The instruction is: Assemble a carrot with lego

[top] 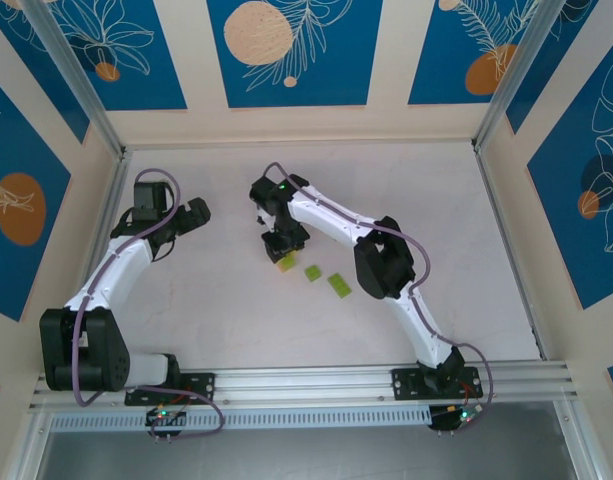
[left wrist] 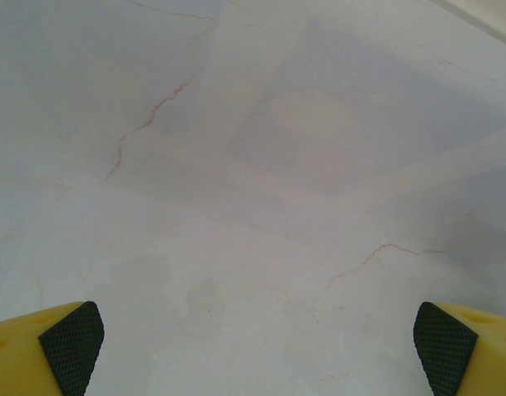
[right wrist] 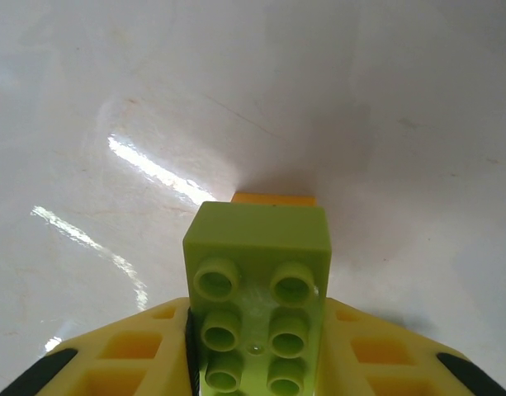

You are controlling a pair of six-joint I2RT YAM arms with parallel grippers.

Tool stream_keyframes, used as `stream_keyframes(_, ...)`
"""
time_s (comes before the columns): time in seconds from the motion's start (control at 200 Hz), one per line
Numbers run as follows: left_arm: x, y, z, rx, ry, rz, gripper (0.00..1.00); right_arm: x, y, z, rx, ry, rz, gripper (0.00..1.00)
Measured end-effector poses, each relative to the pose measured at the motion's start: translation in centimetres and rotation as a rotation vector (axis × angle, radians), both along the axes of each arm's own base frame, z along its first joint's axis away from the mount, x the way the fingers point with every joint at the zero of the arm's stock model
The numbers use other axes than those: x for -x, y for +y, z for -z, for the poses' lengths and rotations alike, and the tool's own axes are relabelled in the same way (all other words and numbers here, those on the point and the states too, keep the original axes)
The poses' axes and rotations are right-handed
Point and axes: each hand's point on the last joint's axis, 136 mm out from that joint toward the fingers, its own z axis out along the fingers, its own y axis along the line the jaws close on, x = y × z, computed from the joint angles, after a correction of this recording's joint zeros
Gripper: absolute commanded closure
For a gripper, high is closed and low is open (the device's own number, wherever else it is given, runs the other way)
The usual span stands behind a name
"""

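Misalignment looms lower centre: right pincer (right wrist: 257, 351), clamped on the lime-green brick (right wrist: 258, 264) at the orange block (right wrist: 274, 199), could skew the join, while left pincer (left wrist: 257, 346) gapes empty.

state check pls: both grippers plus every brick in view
left gripper: open, empty.
right gripper: shut on green brick.
green brick: gripped, studs facing the wrist camera.
orange brick: against the green brick's far end; joined or not, unclear.
square green piece: loose on table.
oblong green piece: loose, apart from the square one.
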Motion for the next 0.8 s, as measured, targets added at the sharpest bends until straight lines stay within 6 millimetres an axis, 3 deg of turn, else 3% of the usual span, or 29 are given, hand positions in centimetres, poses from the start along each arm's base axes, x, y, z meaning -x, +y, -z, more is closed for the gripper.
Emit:
stream_keyframes(0.3,0.0,-0.2,0.0,0.008,0.0,0.007,0.01,0.2,-0.4,0.1,-0.001,-0.01,0.01,0.62)
stream_keyframes(0.8,0.0,-0.2,0.0,0.008,0.0,0.008,0.01,1.0,-1.5,0.7,0.045,0.014,0.015,0.35)
